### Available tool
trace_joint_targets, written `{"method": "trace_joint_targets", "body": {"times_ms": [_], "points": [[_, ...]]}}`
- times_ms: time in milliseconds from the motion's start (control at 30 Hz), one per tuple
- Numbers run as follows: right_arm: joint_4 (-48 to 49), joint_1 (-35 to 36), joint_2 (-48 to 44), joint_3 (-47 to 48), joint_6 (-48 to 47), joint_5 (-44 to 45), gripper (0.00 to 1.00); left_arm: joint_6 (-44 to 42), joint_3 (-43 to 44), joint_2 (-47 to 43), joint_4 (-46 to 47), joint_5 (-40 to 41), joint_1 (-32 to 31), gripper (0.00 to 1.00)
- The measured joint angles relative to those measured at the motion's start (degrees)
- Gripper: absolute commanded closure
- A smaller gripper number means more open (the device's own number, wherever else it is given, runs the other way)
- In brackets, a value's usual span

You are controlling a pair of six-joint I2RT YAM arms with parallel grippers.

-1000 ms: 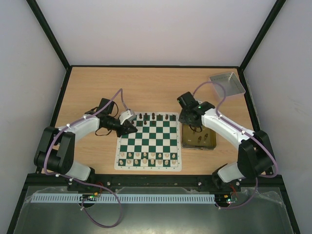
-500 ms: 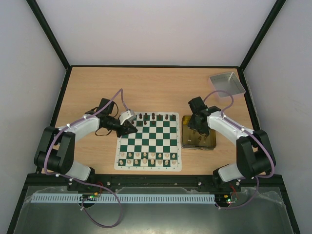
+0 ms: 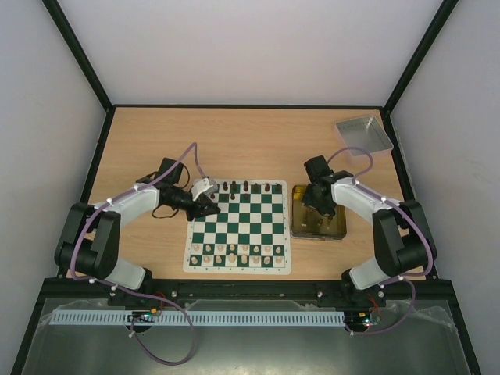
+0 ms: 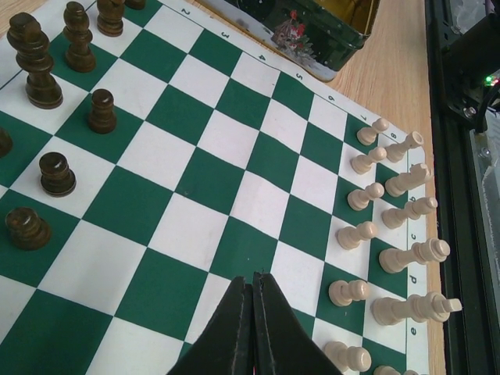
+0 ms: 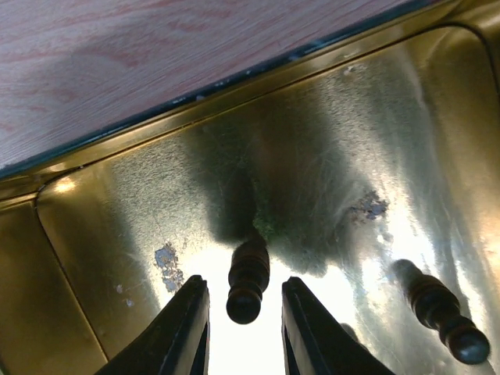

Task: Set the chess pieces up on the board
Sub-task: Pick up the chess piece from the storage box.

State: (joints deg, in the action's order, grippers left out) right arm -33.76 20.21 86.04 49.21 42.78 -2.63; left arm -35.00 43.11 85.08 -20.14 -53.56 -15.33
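The board (image 3: 238, 226) lies in the middle of the table. Several dark chess pieces (image 3: 247, 187) stand along its far rows, and they show in the left wrist view at the upper left (image 4: 44, 62). My left gripper (image 3: 211, 209) hovers over the board's far left corner, shut and empty (image 4: 252, 280). My right gripper (image 3: 319, 205) is down inside the gold tin. It is open (image 5: 244, 285), one finger on each side of a dark piece (image 5: 248, 280) that lies on the tin floor, with gaps on both sides. Another dark piece (image 5: 439, 311) lies to its right.
The gold tin (image 3: 295, 226) sits just right of the board, its side wall showing in the left wrist view (image 4: 312, 31). Cream pieces (image 3: 234, 251) fill the board's two near rows. A grey tray (image 3: 364, 133) stands at the far right corner.
My right gripper has moved right from the board's edge to over the tin and gone down into it, its jaws narrowing a little. The left arm has stayed still.
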Motion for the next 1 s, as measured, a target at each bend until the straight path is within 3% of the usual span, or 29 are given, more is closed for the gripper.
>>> {"method": "trace_joint_targets", "body": {"times_ms": [800, 1000], "points": [[2.45, -0.11, 1.84, -1.53, -0.33, -0.79, 0.98, -1.49, 0.33, 0.9, -1.33, -0.44, 0.0, 0.96], [0.42, -0.11, 0.85, -0.92, -0.57, 0.7, 0.98, -1.86, 0.33, 0.92, -1.46, -0.42, 0.0, 0.96]]}}
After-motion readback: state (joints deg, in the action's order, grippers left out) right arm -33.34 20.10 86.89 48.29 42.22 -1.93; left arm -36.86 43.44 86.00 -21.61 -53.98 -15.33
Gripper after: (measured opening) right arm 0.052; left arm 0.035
